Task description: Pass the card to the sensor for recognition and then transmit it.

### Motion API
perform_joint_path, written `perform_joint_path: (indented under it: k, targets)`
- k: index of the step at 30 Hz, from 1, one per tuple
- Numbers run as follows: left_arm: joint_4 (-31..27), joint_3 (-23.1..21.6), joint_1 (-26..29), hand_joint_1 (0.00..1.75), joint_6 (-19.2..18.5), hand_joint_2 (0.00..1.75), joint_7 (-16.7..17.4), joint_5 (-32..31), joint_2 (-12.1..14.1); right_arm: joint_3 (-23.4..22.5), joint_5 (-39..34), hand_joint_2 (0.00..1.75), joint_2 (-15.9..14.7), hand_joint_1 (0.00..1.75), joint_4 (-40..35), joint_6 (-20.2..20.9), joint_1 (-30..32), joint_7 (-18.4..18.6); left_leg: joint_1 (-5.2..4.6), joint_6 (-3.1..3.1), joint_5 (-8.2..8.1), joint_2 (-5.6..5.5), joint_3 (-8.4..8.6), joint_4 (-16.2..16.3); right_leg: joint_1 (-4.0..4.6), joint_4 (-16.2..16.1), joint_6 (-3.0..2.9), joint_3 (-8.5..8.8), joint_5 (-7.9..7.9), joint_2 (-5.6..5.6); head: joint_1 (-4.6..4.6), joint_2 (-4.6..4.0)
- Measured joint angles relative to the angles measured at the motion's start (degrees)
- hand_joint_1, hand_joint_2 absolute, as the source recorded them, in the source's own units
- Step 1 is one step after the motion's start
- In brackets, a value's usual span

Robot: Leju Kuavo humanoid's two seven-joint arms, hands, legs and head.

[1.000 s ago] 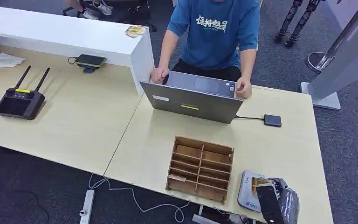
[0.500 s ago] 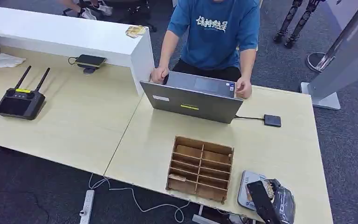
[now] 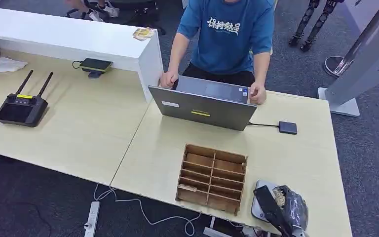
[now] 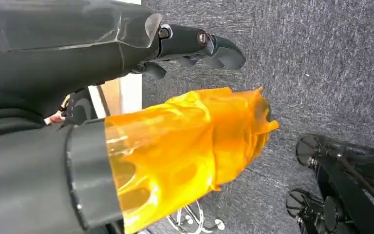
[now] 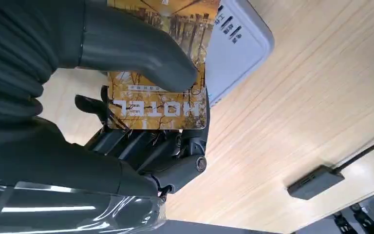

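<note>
The right hand [image 5: 141,122] has a thick grey thumb, dark fingers with small screws and a ribbed grey cover. The left hand [image 4: 126,112] wears an orange film on its thumb.

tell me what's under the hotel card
Under the hotel card sit the dark fingers of the right robot hand and the grey sensor pad. The card covers part of the pad.

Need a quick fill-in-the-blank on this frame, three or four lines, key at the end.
1. The right robot hand holds a card printed with the word ____.
2. The card is held over the grey ____ at the table edge.
3. The wooden organizer sits between the robot and the ____.
4. The person's shirt is ____.

Missing: HOTEL; card reader; laptop; blue
</note>
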Motion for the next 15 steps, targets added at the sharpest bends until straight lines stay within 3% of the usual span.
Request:
perform_joint_path:
  k: [15]
  targets:
    - [0.0, 0.0, 0.0, 0.00, 0.0, 0.00, 0.0, 0.0, 0.0, 0.5, 0.1, 1.75, -0.3, 1.75, 0.7, 0.1, -0.6, 0.1, 0.00, 0.00, 0.00, 0.00, 0.11, 0.0, 0.00, 0.0, 0.00, 0.12, 0.00, 0.00, 0.00, 0.00]
